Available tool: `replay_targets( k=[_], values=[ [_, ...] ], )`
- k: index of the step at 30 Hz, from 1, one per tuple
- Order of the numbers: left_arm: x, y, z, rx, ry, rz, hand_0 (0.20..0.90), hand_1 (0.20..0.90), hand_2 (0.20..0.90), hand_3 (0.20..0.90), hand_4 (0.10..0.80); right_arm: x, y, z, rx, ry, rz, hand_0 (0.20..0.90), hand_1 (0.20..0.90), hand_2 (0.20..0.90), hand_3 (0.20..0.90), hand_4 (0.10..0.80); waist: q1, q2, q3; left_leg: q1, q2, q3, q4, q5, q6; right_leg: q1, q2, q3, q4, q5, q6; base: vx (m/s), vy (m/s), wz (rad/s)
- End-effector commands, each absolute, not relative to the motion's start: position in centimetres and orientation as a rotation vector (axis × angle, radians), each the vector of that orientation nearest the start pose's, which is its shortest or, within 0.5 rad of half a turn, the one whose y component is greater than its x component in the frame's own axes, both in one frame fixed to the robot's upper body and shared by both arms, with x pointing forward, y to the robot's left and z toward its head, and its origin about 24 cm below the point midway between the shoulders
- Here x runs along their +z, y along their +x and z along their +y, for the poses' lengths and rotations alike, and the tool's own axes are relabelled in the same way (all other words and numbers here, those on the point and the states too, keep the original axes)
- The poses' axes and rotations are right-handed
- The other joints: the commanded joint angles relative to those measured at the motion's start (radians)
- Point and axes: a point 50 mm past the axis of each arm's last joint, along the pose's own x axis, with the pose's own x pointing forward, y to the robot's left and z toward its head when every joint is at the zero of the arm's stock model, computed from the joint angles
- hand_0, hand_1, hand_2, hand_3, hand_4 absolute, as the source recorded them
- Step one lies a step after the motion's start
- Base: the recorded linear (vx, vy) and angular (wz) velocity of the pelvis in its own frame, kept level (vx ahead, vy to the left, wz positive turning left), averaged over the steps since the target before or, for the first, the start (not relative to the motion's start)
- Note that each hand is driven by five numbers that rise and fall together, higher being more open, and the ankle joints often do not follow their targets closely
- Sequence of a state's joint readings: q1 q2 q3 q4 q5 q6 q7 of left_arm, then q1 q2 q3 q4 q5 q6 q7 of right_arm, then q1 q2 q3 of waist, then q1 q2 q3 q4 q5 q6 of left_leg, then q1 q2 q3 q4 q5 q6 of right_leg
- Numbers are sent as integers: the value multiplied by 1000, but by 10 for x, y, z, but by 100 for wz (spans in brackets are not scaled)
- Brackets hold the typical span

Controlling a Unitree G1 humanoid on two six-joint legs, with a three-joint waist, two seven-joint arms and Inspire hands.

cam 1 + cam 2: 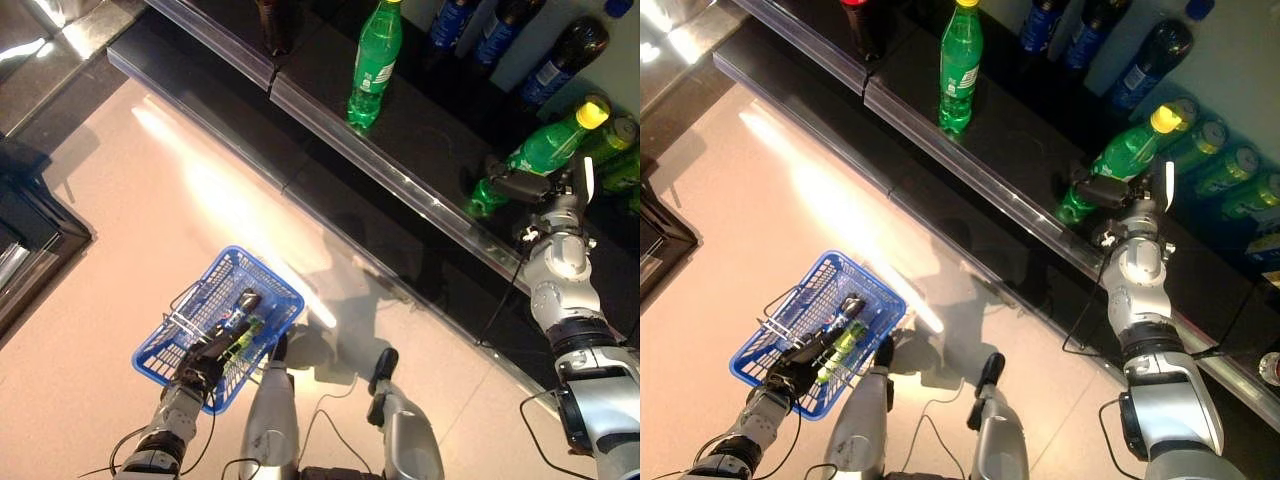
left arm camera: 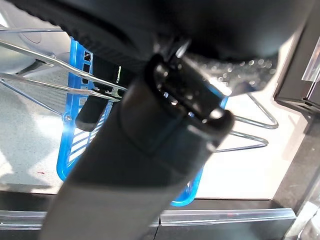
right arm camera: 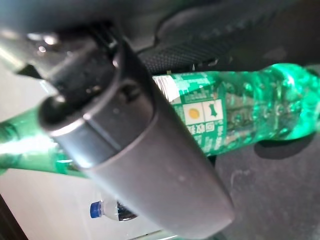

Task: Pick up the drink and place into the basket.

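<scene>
A green bottle with a yellow cap [image 1: 540, 150] leans on the dark shelf [image 1: 420, 140] at the right. My right hand [image 1: 525, 186] is open around its lower body; the right wrist view shows the thumb [image 3: 145, 150] across the green bottle [image 3: 250, 110]. My left hand [image 1: 205, 355] is shut on the wire handles [image 2: 65, 75] of the blue basket [image 1: 275, 285], which hangs low at the left. A dark bottle [image 1: 243, 305] and a green drink [image 1: 246, 333] lie in it.
Another green bottle [image 1: 374, 65] stands upright further left on the shelf. Dark bottles [image 1: 560, 60] and green drinks [image 1: 622, 150] line the shelf's back and right. A dark cabinet [image 1: 25, 225] stands at the far left. Pale floor [image 1: 150, 200] lies between.
</scene>
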State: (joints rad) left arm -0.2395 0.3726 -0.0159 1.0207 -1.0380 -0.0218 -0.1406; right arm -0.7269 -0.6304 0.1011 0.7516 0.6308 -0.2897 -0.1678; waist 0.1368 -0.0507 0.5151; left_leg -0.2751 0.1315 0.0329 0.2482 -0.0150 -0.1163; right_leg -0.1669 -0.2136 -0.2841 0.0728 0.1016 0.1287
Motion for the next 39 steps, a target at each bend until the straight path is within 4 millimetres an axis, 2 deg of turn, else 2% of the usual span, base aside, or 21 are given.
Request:
replay_targets(
  k=[1, 16, 26, 31, 34, 39],
  values=[
    [-78, 221, 272, 280, -585, 507, 300, 300, 300, 200, 100, 242, 358, -307, -338, -75, -530, 300, 300, 300, 200, 100, 25, 20, -70, -91, -58, 36, 102, -28, 39, 2, 30, -15, 106, -114, -9, -38, 11, 7],
    [-71, 234, 266, 267, -601, 471, 300, 300, 300, 200, 100, 260, 365, -295, -310, -78, -576, 300, 300, 300, 200, 100, 20, 26, -47, -85, -76, 41, 76, -37, 56, -65, 22, -11, 147, -117, -6, -24, 16, 2],
    [-80, 225, 256, 267, -640, 474, 300, 300, 300, 200, 100, 273, 355, -267, -204, -165, -705, 300, 300, 300, 200, 100, -4, 31, -69, -7, -92, 58, -7, -24, 60, -36, 25, 5, 103, -102, 1, 16, 56, 0],
    [-85, 217, 253, 262, -644, 495, 300, 300, 300, 200, 100, 266, 345, -258, -147, -196, -724, 300, 300, 300, 200, 100, -8, 14, -111, 55, -98, 62, -81, -6, 60, 17, 24, 2, 46, -81, 11, 77, 42, -1],
    [-92, 208, 251, 272, -643, 522, 300, 300, 300, 200, 100, 258, 334, -253, -99, -191, -733, 300, 300, 300, 200, 100, -14, 6, -162, 123, -100, 71, -147, 6, 59, 68, 25, -3, 3, -64, 23, 112, 37, 0],
    [-99, 197, 249, 297, -650, 554, 300, 300, 300, 200, 100, 241, 324, -237, -18, -218, -714, 300, 300, 300, 200, 100, -23, 4, -238, 210, -103, 82, -229, 23, 56, 131, 26, -11, -46, -48, 28, 123, 37, -1]
  ],
)
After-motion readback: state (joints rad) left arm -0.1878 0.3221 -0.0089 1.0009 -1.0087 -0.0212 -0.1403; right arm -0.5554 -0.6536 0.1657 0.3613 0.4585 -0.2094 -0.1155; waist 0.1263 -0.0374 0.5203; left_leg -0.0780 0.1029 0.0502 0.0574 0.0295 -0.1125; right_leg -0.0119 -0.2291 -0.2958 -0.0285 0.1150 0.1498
